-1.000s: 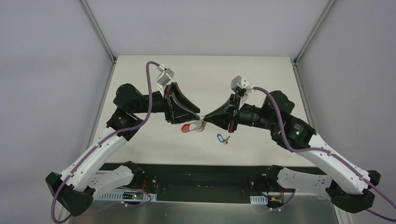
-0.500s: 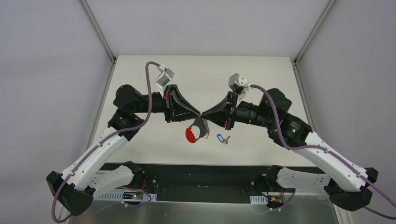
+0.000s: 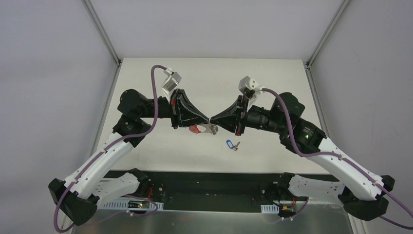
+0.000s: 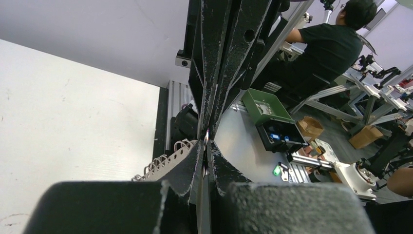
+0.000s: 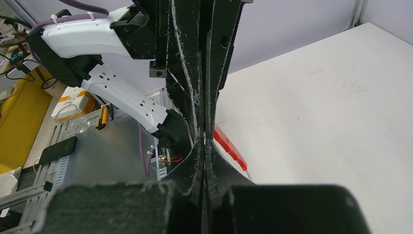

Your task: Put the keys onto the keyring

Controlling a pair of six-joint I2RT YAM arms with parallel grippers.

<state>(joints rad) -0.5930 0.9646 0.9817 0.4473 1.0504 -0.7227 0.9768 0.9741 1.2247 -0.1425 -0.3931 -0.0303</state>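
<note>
Change over the last second: left pincer (image 3: 207,119) went from roughly half open to fully clenched, tip to tip with right pincer (image 3: 213,121) above mid-desk. Keyring (image 3: 205,129) also moved. Half a second ago its red strip (image 3: 196,129) dangled low at 6 o'clock under the tips; now it sits tucked up at about 8 o'clock from the meeting point, lying flatter, just under the left pincer.

Meaning for the task, as a judgement: keyring now looks held from both sides, likely the setup for prying a wire ring apart. No key threaded yet.

Pincers: both clenched, no visible gap in either wrist view. The keyring is off the desk (image 3: 272,78) and hangs right at the joint of the two tips, so both read as grasping it. Which wire loop each one pinches is too small to tell. Right wrist view shows the red strip just past the tips.

Keys (image 3: 232,145): lying on the desk at about 5 o'clock from the meeting point, blue tag (image 3: 228,144) on the 9 o'clock side. They are near but apart from the keyring, touched by neither pincer.
</note>
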